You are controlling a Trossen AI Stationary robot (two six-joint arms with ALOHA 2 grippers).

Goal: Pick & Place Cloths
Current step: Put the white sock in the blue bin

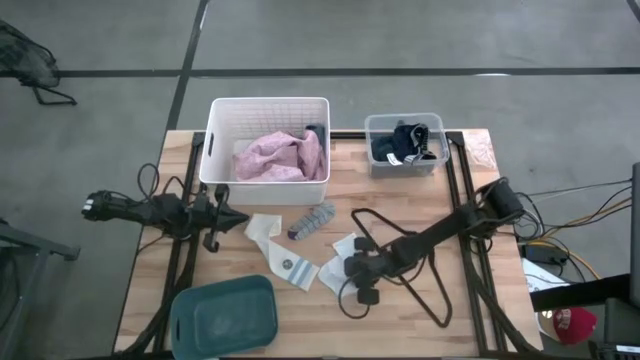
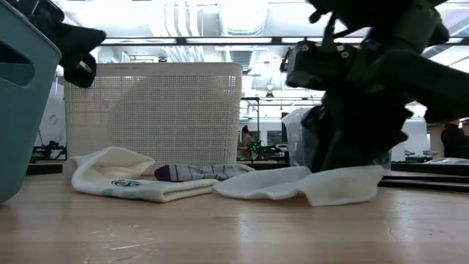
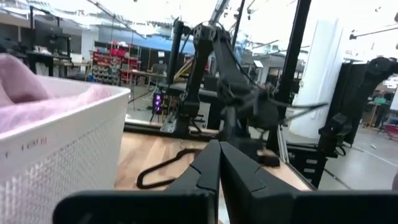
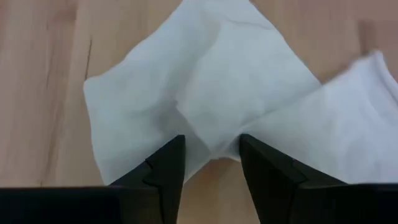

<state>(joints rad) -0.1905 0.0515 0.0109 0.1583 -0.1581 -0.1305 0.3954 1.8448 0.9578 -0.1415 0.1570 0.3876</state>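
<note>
A crumpled white sock (image 1: 338, 262) (image 4: 211, 93) lies flat on the table in front of the basket. My right gripper (image 1: 352, 268) (image 4: 211, 146) is open and low over it, one finger on each side of a raised fold. A cream sock with a blue mark (image 1: 287, 263) (image 2: 124, 180) and a grey sock with a purple end (image 1: 312, 218) (image 2: 194, 171) lie to its left. A pink garment (image 1: 280, 155) fills the white basket (image 1: 215, 150). Dark navy garments (image 1: 405, 142) sit in a clear bin (image 1: 372, 125). My left gripper (image 1: 240, 217) (image 3: 219, 149) is shut and hovers by the basket's near left corner. My right gripper comes at the white sock from above, pointing down, with open fingers (image 4: 168, 165) straddling a raised fold near its edge (image 4: 208, 140). In the low view the gripper's dark bulk reaches down to the sock (image 2: 322, 176), which lies on the table. Whether the tips press the fabric cannot be told.
A thin black wire hanger (image 1: 412, 268) lies on the table under my right arm. A teal tub (image 1: 225, 318) stands at the near left corner. Bare wood shows between the socks and the near edge.
</note>
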